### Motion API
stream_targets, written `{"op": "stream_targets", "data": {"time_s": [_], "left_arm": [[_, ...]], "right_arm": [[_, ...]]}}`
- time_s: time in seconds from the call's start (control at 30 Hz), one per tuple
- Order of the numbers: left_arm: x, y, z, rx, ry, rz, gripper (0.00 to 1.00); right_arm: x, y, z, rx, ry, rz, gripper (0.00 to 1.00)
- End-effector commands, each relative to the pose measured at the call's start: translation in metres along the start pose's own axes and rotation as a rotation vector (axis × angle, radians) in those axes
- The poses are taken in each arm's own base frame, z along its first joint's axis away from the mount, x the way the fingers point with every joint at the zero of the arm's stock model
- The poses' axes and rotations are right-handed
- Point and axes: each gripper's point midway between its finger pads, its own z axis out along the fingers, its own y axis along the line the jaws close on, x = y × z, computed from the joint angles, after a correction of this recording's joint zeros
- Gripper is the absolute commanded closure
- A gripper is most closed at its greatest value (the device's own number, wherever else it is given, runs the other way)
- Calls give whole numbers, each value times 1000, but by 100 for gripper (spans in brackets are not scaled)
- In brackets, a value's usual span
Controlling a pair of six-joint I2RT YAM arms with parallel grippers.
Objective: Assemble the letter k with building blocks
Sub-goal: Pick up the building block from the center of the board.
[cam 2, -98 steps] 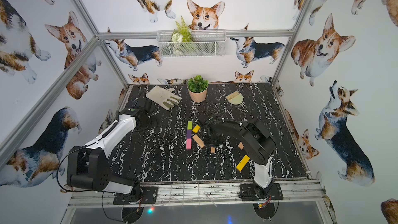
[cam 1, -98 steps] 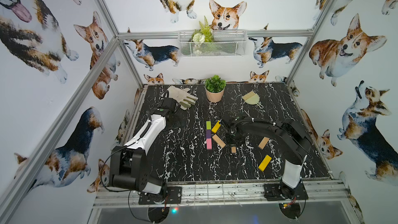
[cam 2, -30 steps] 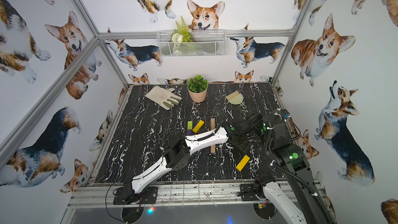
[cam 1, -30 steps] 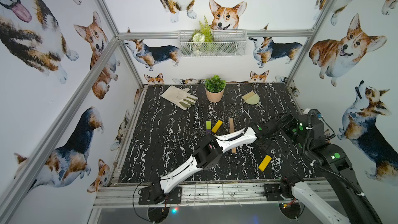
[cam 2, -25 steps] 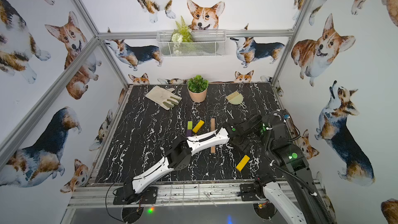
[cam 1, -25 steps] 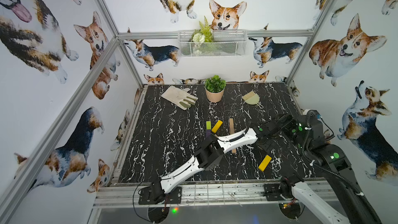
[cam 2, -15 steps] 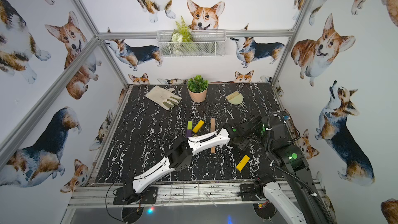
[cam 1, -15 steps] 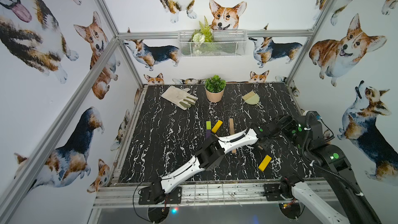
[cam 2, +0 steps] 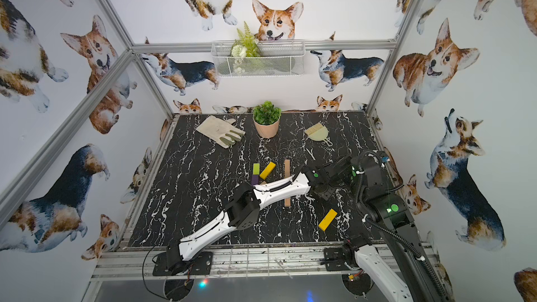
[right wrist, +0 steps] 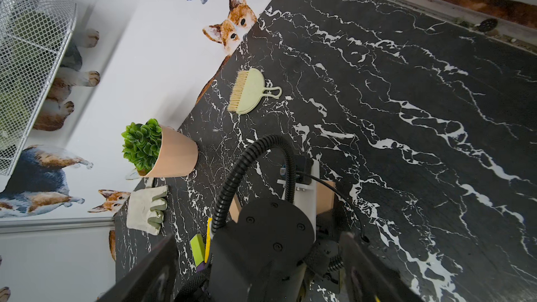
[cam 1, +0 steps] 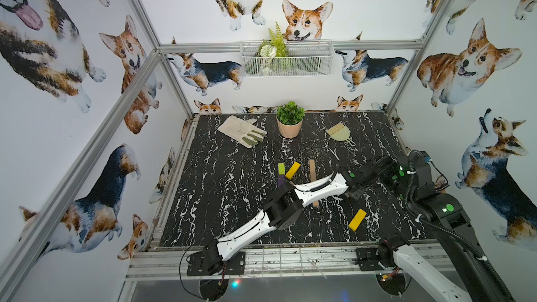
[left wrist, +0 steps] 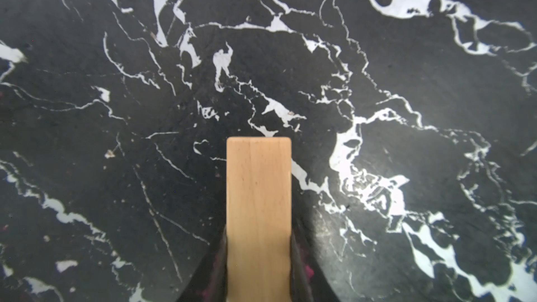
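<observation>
clamping a plain tan wooden oblong block (left wrist: 258,193) by one end, my left tool (left wrist: 258,260) has its jaws pressed tight against the block's two long sides. the block's free end sticks out over the black white-veined marble worktop (left wrist: 116,82); i cannot tell whether it touches the surface. in both top views my left arm reaches across to the right half of the worktop, close to my right arm. my right tool (right wrist: 258,235) hangs above my left arm's wrist with its fingers (right wrist: 157,268) spread wide, gripping nothing. left of the grip in a top view, a lime green block (cam 1: 281,167) lies end to end with a purple block (cam 1: 280,180). a yellow block (cam 1: 292,169) slants just beside them, and a tan wooden strip (cam 1: 312,169) runs partly under my left arm. a second yellow block (cam 1: 357,219) lies apart, nearer the front edge.
</observation>
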Motion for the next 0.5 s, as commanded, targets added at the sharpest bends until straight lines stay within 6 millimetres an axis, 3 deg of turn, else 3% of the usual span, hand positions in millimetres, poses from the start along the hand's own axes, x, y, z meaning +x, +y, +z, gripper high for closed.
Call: {"op": "stream_targets", "data": {"time_s": [0.0,0.13,0.33,0.47], "left_arm": [[16,13,-3,-12,80,4,75],[2,35,-19,-10,51,-30,76],[-20,83,-45,-28,8,-66,75],[-22,98,-48,-33,10,-70,75]], "right_arm": [[-2,-5,-1,15,-17,35,11],[-4,-4,-4,-3,-32,49,11],[-3,-7,-4,-9,-36,49,11],[2,-8,0,-4,-17,53,11]]}}
